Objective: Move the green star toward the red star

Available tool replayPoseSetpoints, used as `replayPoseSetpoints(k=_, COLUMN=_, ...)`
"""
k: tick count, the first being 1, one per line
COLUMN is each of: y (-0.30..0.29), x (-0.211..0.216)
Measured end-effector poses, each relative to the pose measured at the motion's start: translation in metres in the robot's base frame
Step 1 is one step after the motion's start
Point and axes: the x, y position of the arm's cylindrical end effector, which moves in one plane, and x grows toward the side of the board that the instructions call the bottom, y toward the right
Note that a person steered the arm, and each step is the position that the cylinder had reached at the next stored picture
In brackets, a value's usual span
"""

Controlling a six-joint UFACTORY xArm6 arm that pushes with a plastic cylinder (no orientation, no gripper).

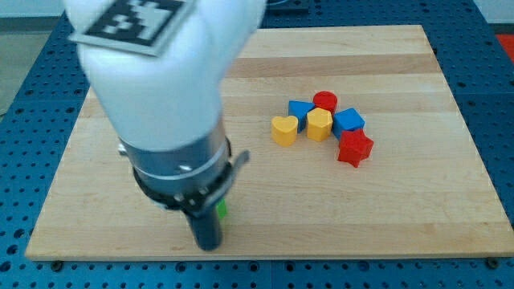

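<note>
Green star (222, 210): only a sliver of green shows, just right of the rod near the worktop's (401, 217) bottom edge. The arm body hides the rest; shape cannot be confirmed from this view.

My tip (209, 245) sits at the view's bottom left, touching or just beside the green sliver, slightly below and left of it. No gripper on this rig, so nothing is open, closed or held; contact is by pushing only.

Red star (355, 148): well apart from the green one, up and to the view's right, at the lower right end of a cluster. Cluster members: yellow heart (283, 129), yellow hexagon (319, 124), blue block (300, 110), second blue block (348, 121), red cylinder (325, 101). Red star touches or nearly touches the second blue block.

Handling, judged: the green star looks like a small, rigid, light block, probably sliding easily on smooth wood. Not fragile. Star points make it prone to spin if pushed off-centre, so contact is best made at a notch between two points, on the side facing away from the red star, that is its lower left. The tip appears to be roughly on that side now. Risk: the block slips round the rod during a long diagonal push.

Containers: none visible. All blocks lie loose on the flat worktop, which rests on a blue perforated base (24, 120).
</note>
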Motion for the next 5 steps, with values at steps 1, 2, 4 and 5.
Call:
replayPoseSetpoints(k=1, y=0.030, x=-0.037)
replayPoseSetpoints(k=2, y=0.054, x=-0.061)
replayPoseSetpoints(k=4, y=0.054, x=-0.043)
replayPoseSetpoints(k=5, y=0.028, x=-0.035)
